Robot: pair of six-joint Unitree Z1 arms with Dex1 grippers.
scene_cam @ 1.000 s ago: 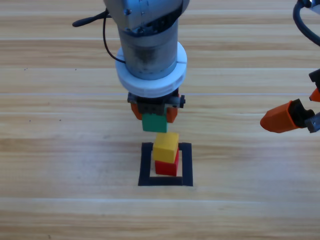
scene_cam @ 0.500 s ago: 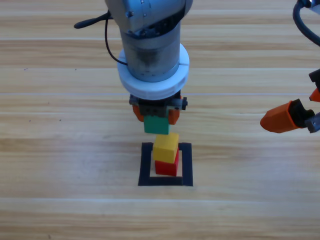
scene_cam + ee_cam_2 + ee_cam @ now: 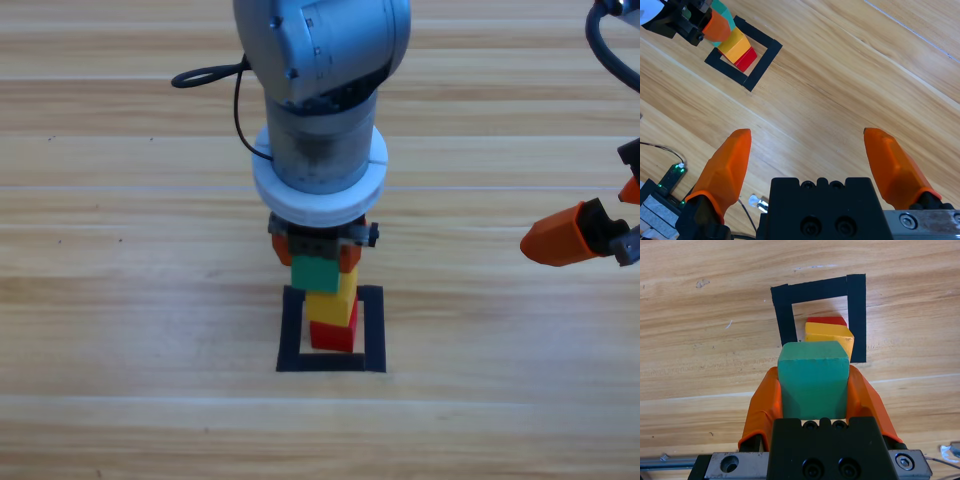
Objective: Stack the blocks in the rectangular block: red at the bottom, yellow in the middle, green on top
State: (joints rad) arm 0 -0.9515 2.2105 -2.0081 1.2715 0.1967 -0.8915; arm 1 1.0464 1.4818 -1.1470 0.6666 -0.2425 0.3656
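The green cube (image 3: 813, 385) is clamped in the left gripper (image 3: 813, 390) above the yellow cube (image 3: 334, 297), itself skewed on the red cube (image 3: 332, 334) inside the tape square (image 3: 292, 335). If released off-centre, the stack may be toppled. The right gripper (image 3: 810, 165) is parked, jaws spread, at the table's right edge.

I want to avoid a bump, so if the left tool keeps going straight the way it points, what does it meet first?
Most likely the yellow cube: the left tool, shut on the green cube, points down at the stack inside the black tape square. The gap between green and yellow is hard to judge.
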